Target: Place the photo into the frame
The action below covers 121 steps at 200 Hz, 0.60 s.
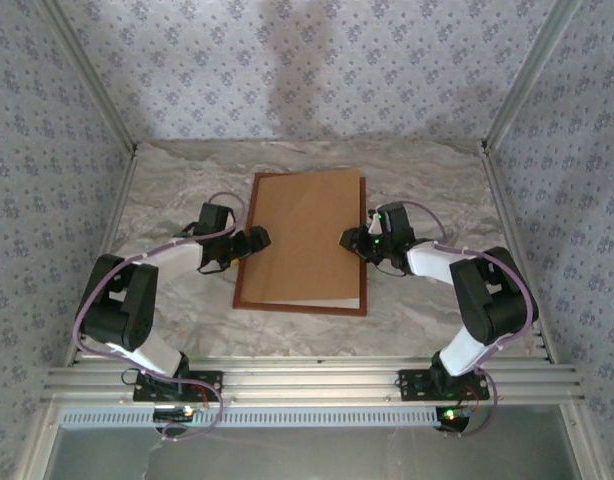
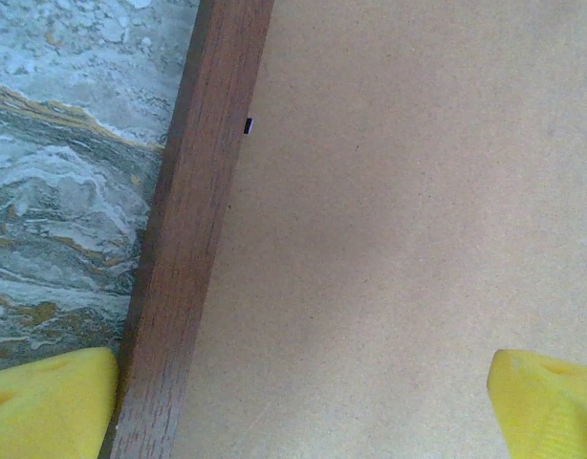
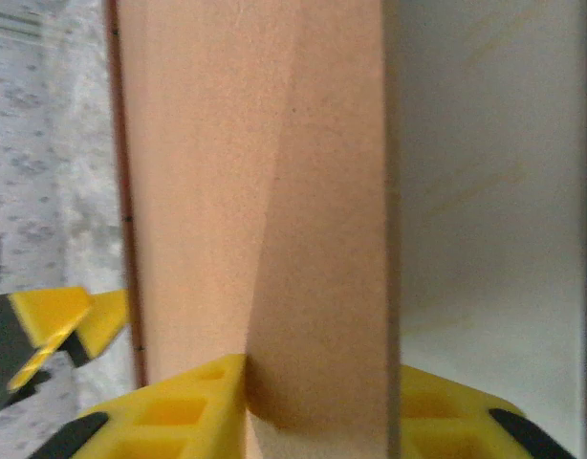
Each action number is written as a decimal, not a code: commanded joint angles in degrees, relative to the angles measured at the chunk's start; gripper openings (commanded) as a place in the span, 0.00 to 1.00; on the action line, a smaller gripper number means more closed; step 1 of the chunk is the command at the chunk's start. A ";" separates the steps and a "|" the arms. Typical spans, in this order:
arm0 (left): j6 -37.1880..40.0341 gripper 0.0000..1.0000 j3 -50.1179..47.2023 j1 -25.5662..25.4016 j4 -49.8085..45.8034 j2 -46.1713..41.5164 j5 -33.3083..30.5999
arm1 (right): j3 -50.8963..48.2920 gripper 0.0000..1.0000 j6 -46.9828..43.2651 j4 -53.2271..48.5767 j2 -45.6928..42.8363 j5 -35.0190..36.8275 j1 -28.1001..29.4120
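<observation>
Right gripper (image 3: pixel 322 411): fingers (image 3: pixel 179 416) sit either side of the right edge of the board (image 3: pixel 207 172), which is tipped up off what lies under it. Cannot tell from the wrist view whether they pinch the edge or stand just clear of it.

Left gripper (image 2: pixel 298 406): jaws wide apart, holding nothing. It straddles the left rail of the frame (image 2: pixel 179 287), one finger (image 2: pixel 54 402) over the table (image 2: pixel 64 191), the other over the board.

Frame lies flat, back up, mid-table between the arms. Board rests in it, left edge close along the rail, right edge raised.

Photo: presumably hidden under the board. The pale sheet (image 3: pixel 494 191) exposed beneath the lifted edge could be its back or the mat; cannot tell.

Risks, as judged:
1. Edge let go from this tilt: the board falls and may land on the right rail, not inside it. Cause: the board looks slightly askew in the top view, with a pale strip showing along its near edge.
2. The same fall could shift the loose sheet below, since nothing pins it. The photo would end up off-centre.
3. If the fingers do grip and the arm pulls away, the board drags right, out of the recess. The frame could slide too, as neither gripper holds it.
4. Left gripper lowering from here: a finger could strike the rail, or press the board on one side and tip it further.
</observation>
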 commanded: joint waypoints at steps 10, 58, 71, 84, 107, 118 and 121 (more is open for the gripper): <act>0.43 0.99 1.24 -1.53 -0.82 0.80 4.37 | 2.41 0.39 -4.34 -11.40 0.13 4.92 1.09; 0.68 0.99 1.63 -1.51 -1.25 0.99 4.33 | 6.22 0.51 -8.26 -18.84 0.30 9.30 2.01; 0.68 0.98 1.81 -1.56 -1.28 1.02 4.33 | 7.14 0.52 -9.14 -20.47 0.46 10.23 2.21; 0.70 0.99 1.96 -1.51 -1.26 1.09 4.33 | 8.00 0.54 -9.92 -21.72 0.74 11.15 2.47; 0.60 0.99 2.10 -1.51 -1.26 1.17 4.41 | 9.86 0.56 -10.63 -24.55 1.65 13.19 3.03; 0.69 0.98 2.12 -1.52 -1.35 1.25 4.41 | 10.82 0.57 -11.54 -26.03 2.08 14.38 3.35; 0.70 0.99 2.12 -1.51 -1.35 1.26 4.41 | 11.03 0.58 -12.53 -26.31 2.10 14.61 3.50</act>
